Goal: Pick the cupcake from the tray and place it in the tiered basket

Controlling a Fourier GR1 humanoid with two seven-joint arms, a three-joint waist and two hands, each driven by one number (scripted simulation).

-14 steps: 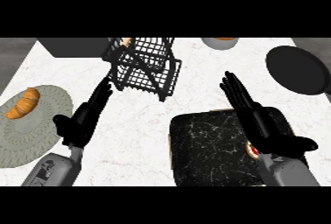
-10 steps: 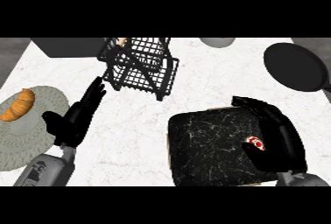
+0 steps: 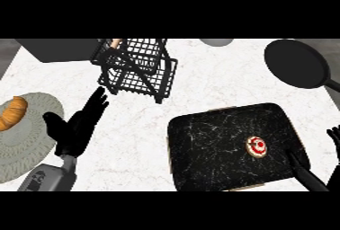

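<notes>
A small cupcake with red and white topping sits on the right part of a black marbled tray. The black wire tiered basket stands at the back, left of centre. My right hand shows only at the lower right edge, just right of the cupcake, with straight fingers spread and nothing held. My left hand rests open on the left, fingers pointing toward the basket.
A grey plate with a croissant lies at the far left. A black frying pan sits at the back right. A grey bowl peeks in at the top, and a dark box stands at the back left.
My right hand has drawn back from over the tray's right side to the lower right edge, uncovering the cupcake. The left hand has stayed roughly where it was.
</notes>
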